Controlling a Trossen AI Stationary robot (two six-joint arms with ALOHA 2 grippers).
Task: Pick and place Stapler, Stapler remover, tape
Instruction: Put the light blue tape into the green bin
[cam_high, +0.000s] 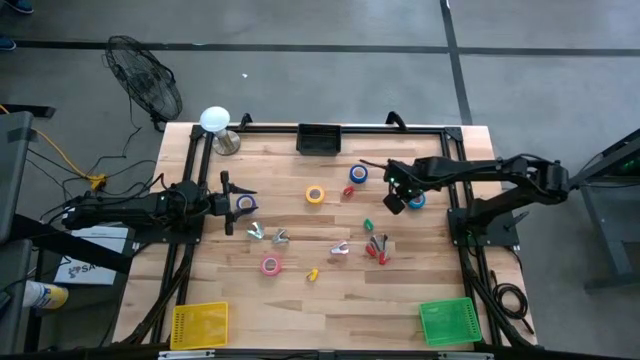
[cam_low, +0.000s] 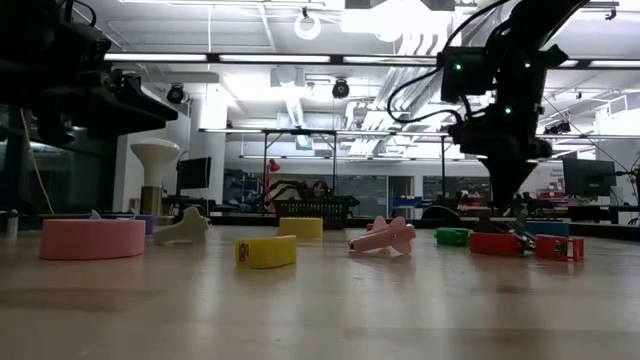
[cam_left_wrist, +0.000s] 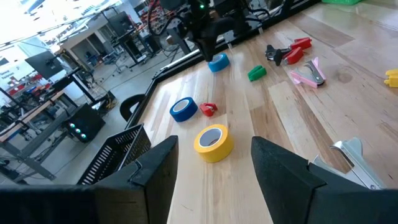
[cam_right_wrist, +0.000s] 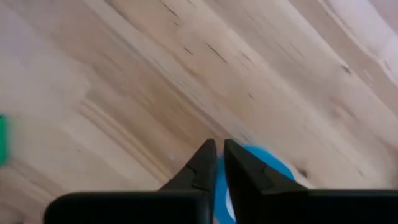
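**Right tool hovers over a light-blue tape roll; left tool waits open**

Going left to right across the wooden surface (cam_high: 330, 300): the left tool (cam_high: 228, 202) is held raised at the left side with its fingers (cam_left_wrist: 155, 171) spread apart and nothing between them. A purplish-blue tape roll (cam_high: 246, 203) lies flat below its tips. Two small silver metal pieces (cam_high: 267, 235) sit a little nearer the front edge, and a pink tape roll (cam_high: 270, 265) lies flat nearer the front again, with a small yellow piece (cam_high: 312, 274) beside it.

Near the middle, a yellow tape roll (cam_high: 315, 194) lies flat, its open centre facing up; in the left wrist view it shows between that tool's fingers, well ahead of them. A darker blue tape roll (cam_high: 358, 174) lies farther back, with a small red piece (cam_high: 349, 192) just beside it. A small green block (cam_high: 368, 226) sits right of centre, and a pink stapler remover (cam_high: 341, 249) and red ones (cam_high: 377, 249) lie close together toward the front; which way each one's long axis runs I cannot tell.

The right tool (cam_high: 397, 203) points down at a light-blue tape roll (cam_high: 416, 200). Its fingers (cam_right_wrist: 202, 165) are nearly together, a narrow gap between them, set over the roll's wall. The roll lies flat on the surface, hole upward; being a ring, it points nowhere sideways.

A yellow basket (cam_high: 199, 325) and a green basket (cam_high: 449, 321) sit at the front corners, a black bin (cam_high: 318, 139) at the back edge.
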